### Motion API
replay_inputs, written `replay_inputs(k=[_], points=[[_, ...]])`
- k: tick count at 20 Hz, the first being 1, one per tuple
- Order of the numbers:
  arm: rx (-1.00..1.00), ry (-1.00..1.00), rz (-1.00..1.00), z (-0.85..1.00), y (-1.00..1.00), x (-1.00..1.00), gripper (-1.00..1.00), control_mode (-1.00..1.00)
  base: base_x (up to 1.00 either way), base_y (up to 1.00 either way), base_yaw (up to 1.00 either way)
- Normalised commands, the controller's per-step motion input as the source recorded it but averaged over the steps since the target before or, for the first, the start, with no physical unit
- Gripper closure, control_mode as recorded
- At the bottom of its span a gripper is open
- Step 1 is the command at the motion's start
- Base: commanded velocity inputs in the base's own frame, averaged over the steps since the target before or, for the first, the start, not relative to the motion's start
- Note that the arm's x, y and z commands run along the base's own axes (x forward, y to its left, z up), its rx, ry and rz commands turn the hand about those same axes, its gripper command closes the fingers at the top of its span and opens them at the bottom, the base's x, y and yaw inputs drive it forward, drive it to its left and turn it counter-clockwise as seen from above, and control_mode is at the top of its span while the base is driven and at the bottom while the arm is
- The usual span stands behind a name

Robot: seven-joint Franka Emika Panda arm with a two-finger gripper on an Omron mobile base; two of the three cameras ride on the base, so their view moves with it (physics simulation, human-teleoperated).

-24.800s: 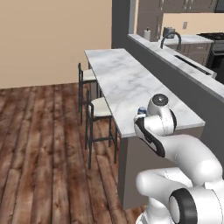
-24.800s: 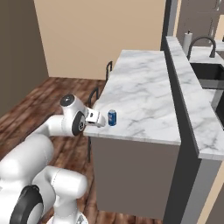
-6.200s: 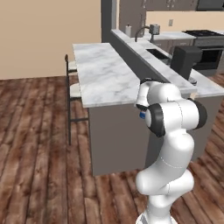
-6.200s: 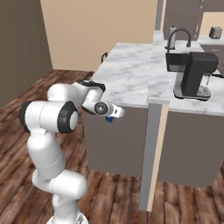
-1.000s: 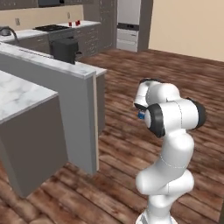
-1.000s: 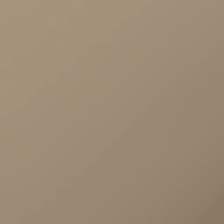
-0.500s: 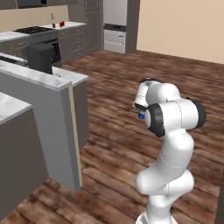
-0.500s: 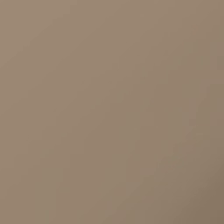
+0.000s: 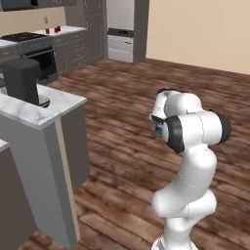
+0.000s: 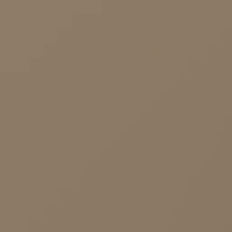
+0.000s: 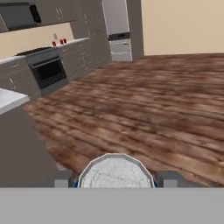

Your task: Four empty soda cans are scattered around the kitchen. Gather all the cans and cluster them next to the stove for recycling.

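Three red cans (image 11: 60, 42) already stand on the counter just right of the stove (image 11: 43, 65) in the upper left of the hand view, and the same three show as small red dots (image 9: 52, 30) at the top left of the left base view, beside the black cooktop of the stove (image 9: 30, 49). One more can (image 11: 115, 171), silvery top toward the camera with a trace of blue at its sides, sits at the bottom centre of the hand view, pinched between the gripper (image 11: 115, 178) fingers. In the left base view the gripper (image 9: 159, 128) is tucked close against the arm at centre right, a spot of blue showing there. The step in hand looks like carrying this can across the wood floor (image 9: 122, 122) to the stove. To do it well, I would keep the grip firm and the arm folded in while the base drives, steer well apart from the island counter (image 9: 34, 110) at the left, and stop facing the counter to the right of the stove before reaching out.
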Motion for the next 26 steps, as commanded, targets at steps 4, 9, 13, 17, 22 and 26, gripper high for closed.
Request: replay_inputs(k=[4, 9, 13, 17, 22, 26], points=[[0.00, 0.00, 0.00, 0.00, 0.00, 0.00, 1.00, 1.00, 1.00, -0.01, -0.03], [0.00, 0.00, 0.00, 0.00, 0.00, 0.00, 1.00, 1.00, 0.98, 0.00, 0.00], [0.00, 0.00, 0.00, 0.00, 0.00, 0.00, 1.00, 1.00, 0.91, 0.00, 0.00], [0.00, 0.00, 0.00, 0.00, 0.00, 0.00, 1.00, 1.00, 1.00, 0.00, 0.00], [0.00, 0.00, 0.00, 0.00, 0.00, 0.00, 1.00, 1.00, 1.00, -0.02, 0.01], [0.00, 0.00, 0.00, 0.00, 0.00, 0.00, 1.00, 1.00, 1.00, -0.03, 0.06]])
